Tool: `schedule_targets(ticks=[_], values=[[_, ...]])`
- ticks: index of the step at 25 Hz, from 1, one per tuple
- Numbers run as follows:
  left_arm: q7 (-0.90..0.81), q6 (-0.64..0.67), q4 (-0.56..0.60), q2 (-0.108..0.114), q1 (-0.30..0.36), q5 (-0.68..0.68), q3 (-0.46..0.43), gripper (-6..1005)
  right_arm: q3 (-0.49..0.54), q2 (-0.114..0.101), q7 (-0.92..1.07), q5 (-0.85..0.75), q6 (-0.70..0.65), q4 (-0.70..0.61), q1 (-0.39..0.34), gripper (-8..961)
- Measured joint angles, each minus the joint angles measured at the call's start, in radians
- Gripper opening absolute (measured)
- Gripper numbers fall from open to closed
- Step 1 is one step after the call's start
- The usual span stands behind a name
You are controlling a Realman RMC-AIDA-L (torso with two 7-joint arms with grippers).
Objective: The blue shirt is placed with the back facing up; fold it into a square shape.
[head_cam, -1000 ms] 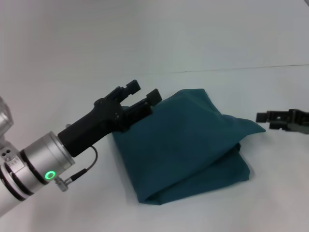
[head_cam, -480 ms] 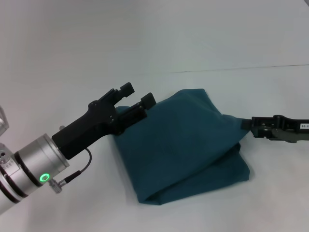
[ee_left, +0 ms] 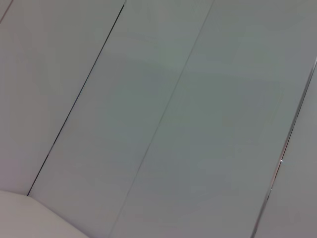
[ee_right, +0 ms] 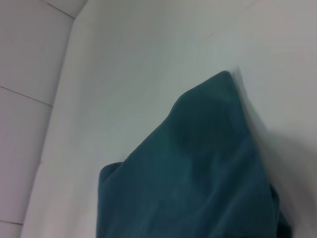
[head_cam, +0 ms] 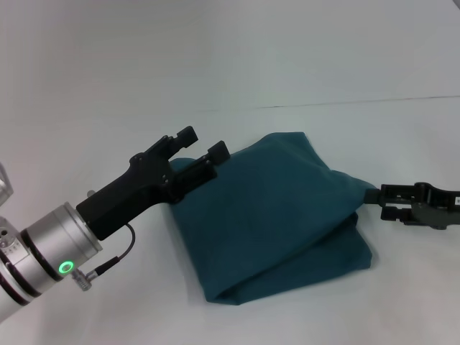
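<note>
The blue shirt [head_cam: 280, 215] lies folded in a thick, roughly square bundle on the white table, plain side showing, with one corner sticking out to the right. It fills the lower part of the right wrist view [ee_right: 198, 183]. My left gripper [head_cam: 203, 142] is open and empty, raised just over the bundle's back left corner. My right gripper [head_cam: 385, 203] is open, low over the table at the shirt's right pointed corner, and that corner touches its upper finger. The left wrist view shows only wall panels and a pale edge at the lower left.
The white table [head_cam: 108, 108] runs all around the bundle. Its far edge meets a pale panelled wall [ee_left: 158, 99] behind. Nothing else stands on the table.
My right gripper has come in from the right to the shirt's pointed corner, moving down slightly. My left gripper has drifted a little left and to the front. The shirt has stayed put.
</note>
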Motion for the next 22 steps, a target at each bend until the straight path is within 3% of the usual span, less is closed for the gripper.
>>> schedule_targets(ticks=[7, 14, 18, 22], values=[[0.016, -0.001, -0.003, -0.001, 0.002, 0.0, 0.0, 884, 0.045, 0.016, -0.005, 0.0, -0.028, 0.009, -0.009, 752], [0.029, -0.009, -0.003, -0.001, 0.0, 0.0, 0.0, 884, 0.047, 0.049, -0.001, -0.001, 0.046, 0.015, 0.02, 748], [0.028, -0.03, -0.002, 0.0, -0.002, -0.001, 0.0, 884, 0.048, 0.056, 0.0, 0.001, 0.085, 0.033, 0.035, 746], [0.028, -0.04, -0.001, 0.0, -0.003, -0.004, 0.0, 884, 0.048, 0.056, -0.003, 0.001, 0.096, 0.036, 0.04, 641]])
